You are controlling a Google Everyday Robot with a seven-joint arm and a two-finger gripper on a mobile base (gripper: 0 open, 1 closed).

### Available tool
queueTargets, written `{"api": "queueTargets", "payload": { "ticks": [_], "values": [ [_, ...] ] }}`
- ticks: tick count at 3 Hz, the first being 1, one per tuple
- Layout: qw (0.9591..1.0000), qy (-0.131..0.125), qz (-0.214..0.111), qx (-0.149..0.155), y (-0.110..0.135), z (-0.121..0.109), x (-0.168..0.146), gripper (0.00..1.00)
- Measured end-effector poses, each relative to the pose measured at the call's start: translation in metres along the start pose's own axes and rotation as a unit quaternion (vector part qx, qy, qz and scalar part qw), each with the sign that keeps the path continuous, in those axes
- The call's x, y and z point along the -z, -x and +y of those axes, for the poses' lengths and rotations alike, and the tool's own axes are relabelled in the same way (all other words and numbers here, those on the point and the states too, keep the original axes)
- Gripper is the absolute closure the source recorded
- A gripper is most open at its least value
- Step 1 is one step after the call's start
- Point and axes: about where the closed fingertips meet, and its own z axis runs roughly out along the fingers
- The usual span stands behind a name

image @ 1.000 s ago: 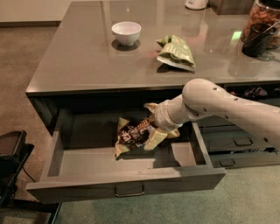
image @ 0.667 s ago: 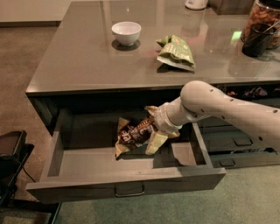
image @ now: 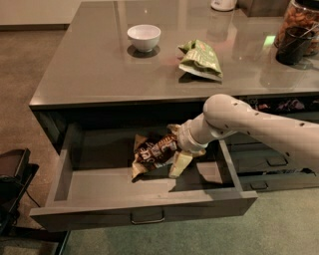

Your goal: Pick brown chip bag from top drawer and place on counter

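The floor is a dull brown hard surface [image: 30, 64] on the left and far side, and it changes to a green-grey carpet [image: 209, 236] along the near edge. A pale wall strip [image: 35, 12] fills the top left corner. A black framed object [image: 12, 179], type not determinable, stands at the left edge. Narrow stacked dark grey drawers [image: 269, 164] with small bar handles occupy the right side. Lighting is dim and warm. The gripper [image: 178, 157] is inside the open top drawer [image: 144, 206].
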Motion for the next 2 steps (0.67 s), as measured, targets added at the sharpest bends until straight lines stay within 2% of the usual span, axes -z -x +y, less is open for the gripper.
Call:
{"api": "queueTargets", "payload": {
  "ticks": [1,2],
  "values": [
    [0.9999,-0.001,0.010,0.005,-0.0076,-0.0069,-0.0117,0.00],
    [0.9996,-0.007,0.027,0.004,-0.0133,-0.0123,-0.0175,0.19]
  ]
}}
